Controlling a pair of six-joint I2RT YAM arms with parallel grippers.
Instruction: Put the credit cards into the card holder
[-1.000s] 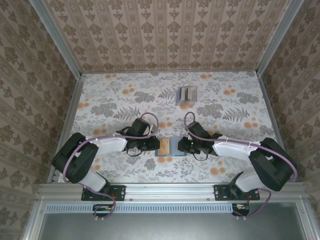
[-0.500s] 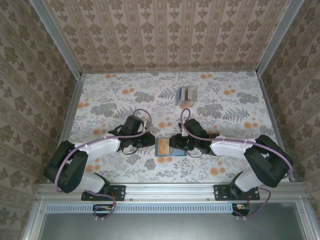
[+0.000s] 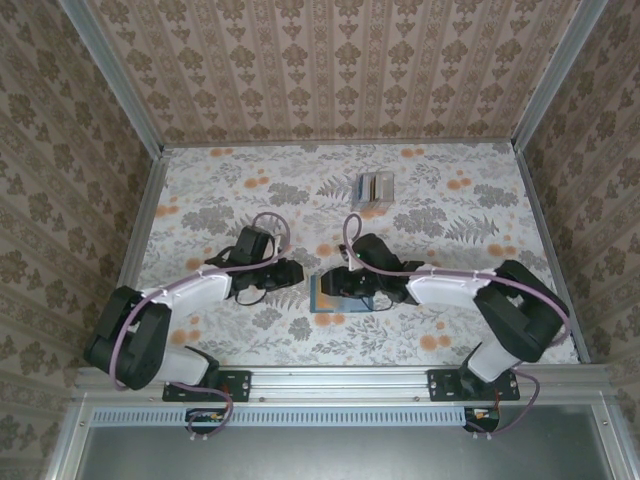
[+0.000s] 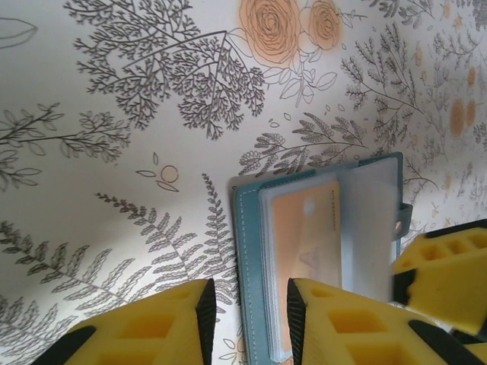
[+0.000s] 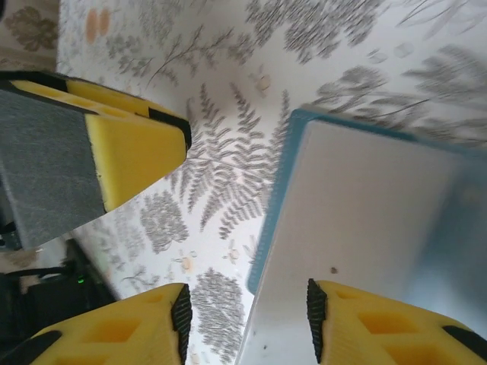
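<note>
Right gripper (image 5: 247, 304) is seen parted over the open card holder (image 5: 365, 198), seemingly gripping nothing; left gripper (image 4: 251, 296) likewise. An orange card (image 4: 304, 236) inside is shown by the left wrist view, the remaining credit cards (image 3: 374, 187) far back from above.

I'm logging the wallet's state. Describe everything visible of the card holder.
The card holder lies open on the floral table, near its front centre. Teal cover with a snap tab, stitched edge, pale translucent sleeves inside, one holding an orange card. The right gripper, open, straddles its edge; contact is unclear.
</note>
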